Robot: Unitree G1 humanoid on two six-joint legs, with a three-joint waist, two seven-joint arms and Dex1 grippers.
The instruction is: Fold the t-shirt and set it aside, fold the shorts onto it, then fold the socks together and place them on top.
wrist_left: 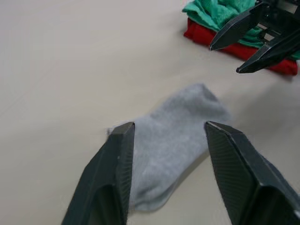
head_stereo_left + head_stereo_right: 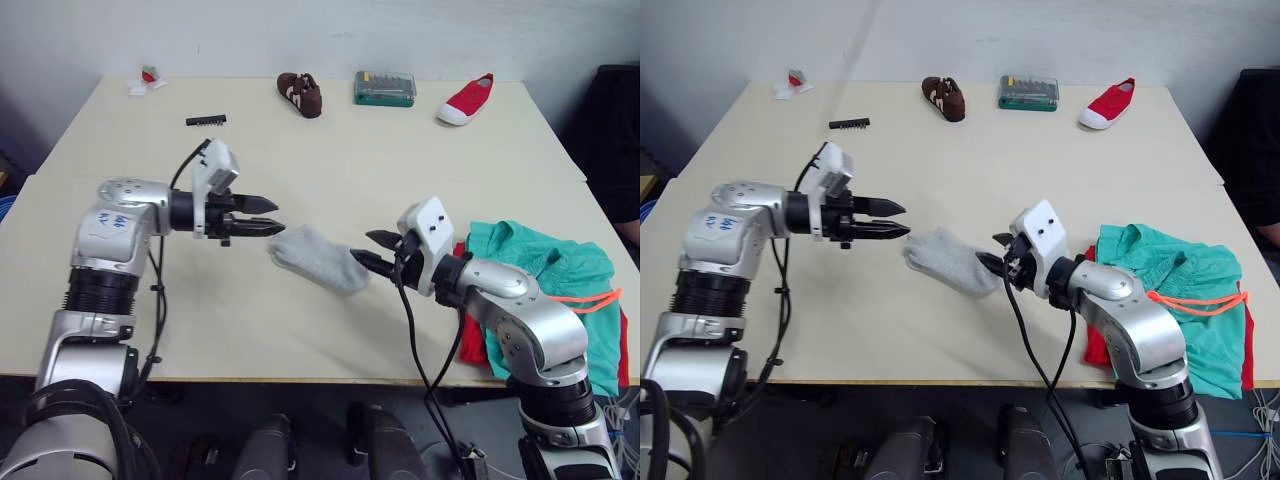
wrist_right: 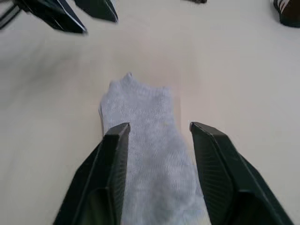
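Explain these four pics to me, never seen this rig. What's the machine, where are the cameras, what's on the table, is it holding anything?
It is a humanoid robot with two arms, each ending in a two-fingered black gripper. Two pictures come from a stereo camera on its head, looking down over the arms. The other two come from cameras on the wrists, looking along each gripper's fingers.

On the table, the grey socks lie flat between the left gripper and the right gripper. Both are open, one at each end, holding nothing.

By the robot's right, the teal shorts lie on the red t-shirt, stacked.

Along the far edge sit a brown shoe, a green box, a red shoe and a small black strip.
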